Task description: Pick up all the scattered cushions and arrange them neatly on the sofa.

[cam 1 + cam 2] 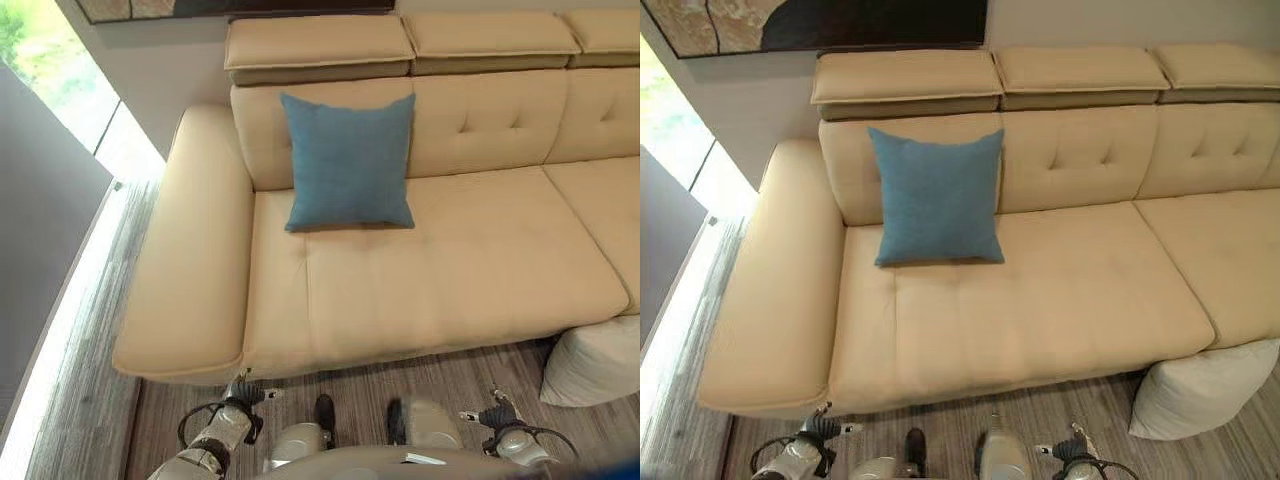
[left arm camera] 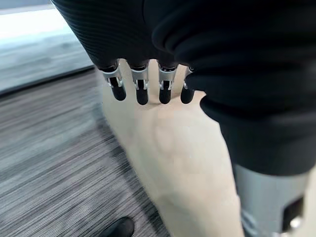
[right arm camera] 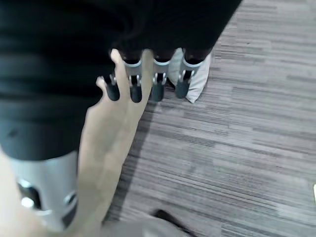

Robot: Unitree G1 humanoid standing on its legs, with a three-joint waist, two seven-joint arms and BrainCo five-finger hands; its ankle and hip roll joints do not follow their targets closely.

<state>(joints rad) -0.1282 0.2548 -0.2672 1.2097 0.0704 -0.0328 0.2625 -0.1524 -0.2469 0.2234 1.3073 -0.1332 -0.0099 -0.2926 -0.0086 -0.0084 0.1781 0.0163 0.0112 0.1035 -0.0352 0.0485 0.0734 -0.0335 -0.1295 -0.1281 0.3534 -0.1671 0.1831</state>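
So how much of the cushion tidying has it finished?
One blue cushion already stands against the sofa back. Nothing is in hand: the left hand and right hand hang free. A white cushion still lies on the floor by the sofa's front.

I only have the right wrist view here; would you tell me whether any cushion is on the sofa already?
Observer: Yes, one blue cushion leans upright against the backrest of the sofa, near its armrest.
Operator: Thank you. Is the left robot hand carrying anything?
Observer: No, the left robot hand is empty, fingers straight, beside the sofa's front.
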